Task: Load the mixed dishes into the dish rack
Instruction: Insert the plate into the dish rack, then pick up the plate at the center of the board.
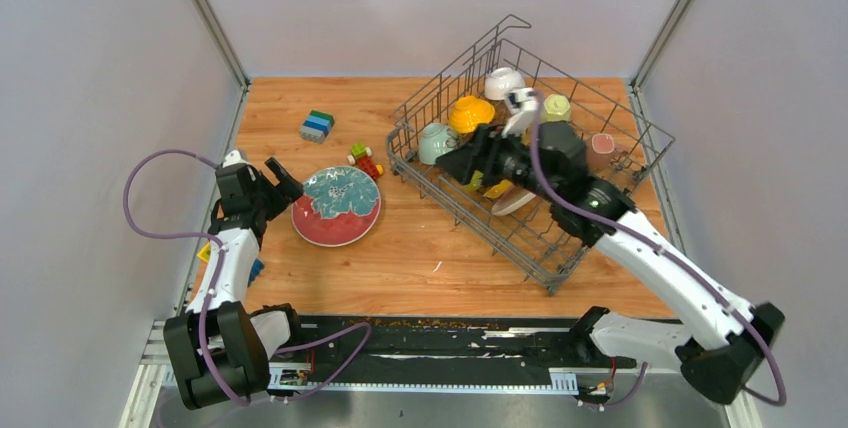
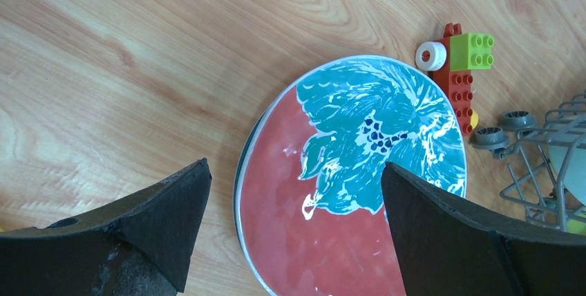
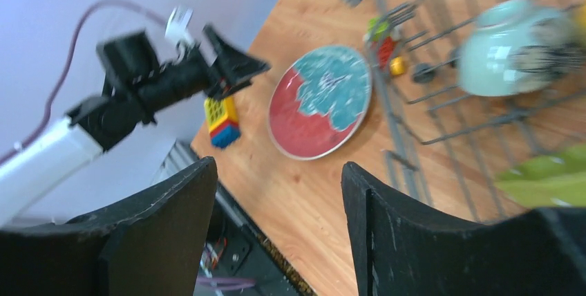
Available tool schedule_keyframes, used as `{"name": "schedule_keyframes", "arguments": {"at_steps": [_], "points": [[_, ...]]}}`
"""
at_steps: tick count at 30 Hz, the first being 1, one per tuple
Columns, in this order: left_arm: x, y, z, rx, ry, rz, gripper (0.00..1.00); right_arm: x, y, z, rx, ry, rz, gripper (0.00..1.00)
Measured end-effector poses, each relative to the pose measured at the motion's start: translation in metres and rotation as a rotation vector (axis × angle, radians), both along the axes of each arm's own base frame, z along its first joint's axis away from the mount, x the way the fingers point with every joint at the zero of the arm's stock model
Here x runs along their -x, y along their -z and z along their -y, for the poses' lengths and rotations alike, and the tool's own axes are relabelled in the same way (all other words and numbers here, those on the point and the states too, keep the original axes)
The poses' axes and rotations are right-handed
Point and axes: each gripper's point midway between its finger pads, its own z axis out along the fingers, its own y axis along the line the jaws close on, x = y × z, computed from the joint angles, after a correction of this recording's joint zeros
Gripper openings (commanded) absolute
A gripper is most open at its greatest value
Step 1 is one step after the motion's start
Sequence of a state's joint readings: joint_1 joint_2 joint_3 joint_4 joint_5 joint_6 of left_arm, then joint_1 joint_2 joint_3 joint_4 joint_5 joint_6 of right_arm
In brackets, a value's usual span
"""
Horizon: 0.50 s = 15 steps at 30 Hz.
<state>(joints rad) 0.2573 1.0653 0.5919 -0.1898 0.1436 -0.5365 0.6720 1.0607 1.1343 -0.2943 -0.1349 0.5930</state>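
A pink plate with a teal pattern (image 1: 337, 206) lies flat on the wooden table left of the dish rack (image 1: 560, 258). It also shows in the left wrist view (image 2: 345, 192) and the right wrist view (image 3: 318, 102). My left gripper (image 1: 285, 180) (image 2: 296, 168) is open and empty, just above the plate's left part. My right gripper (image 1: 458, 161) (image 3: 278, 164) is open and empty over the rack's left side. In the rack stand a pale-green mug (image 1: 436, 141) (image 3: 508, 50), a yellow bowl (image 1: 470, 113), a white bowl (image 1: 503, 81), a yellow-green mug (image 1: 556, 106) and a pink mug (image 1: 602, 143). A lime-green plate (image 3: 546, 178) is mostly hidden under my right arm.
Toy blocks lie on the table: a blue, green and grey stack (image 1: 317, 125), a red and green cluster (image 1: 365, 160) (image 2: 466, 75) by the rack's corner, and a yellow, red and blue block (image 3: 221, 119) near my left arm. Grey walls close in the table.
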Motion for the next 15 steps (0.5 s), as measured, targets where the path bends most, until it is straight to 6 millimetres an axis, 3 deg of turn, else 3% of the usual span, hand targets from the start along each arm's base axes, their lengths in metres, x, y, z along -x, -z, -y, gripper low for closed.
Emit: {"name": "schedule_keyframes", "arguments": {"at_steps": [7,11,15], "points": [[0.0,0.009,0.0,0.008,0.0,-0.03,1.0,0.022,0.032,-0.104,0.135,-0.266,-0.013,0.67],[0.001,0.014,0.001,0.016,0.004,-0.048,1.0,0.027,0.059,-0.145,0.202,-0.341,-0.029,0.67],[0.001,0.017,0.001,0.019,0.004,-0.057,1.0,0.028,0.102,-0.173,0.29,-0.363,-0.075,0.69]]}}
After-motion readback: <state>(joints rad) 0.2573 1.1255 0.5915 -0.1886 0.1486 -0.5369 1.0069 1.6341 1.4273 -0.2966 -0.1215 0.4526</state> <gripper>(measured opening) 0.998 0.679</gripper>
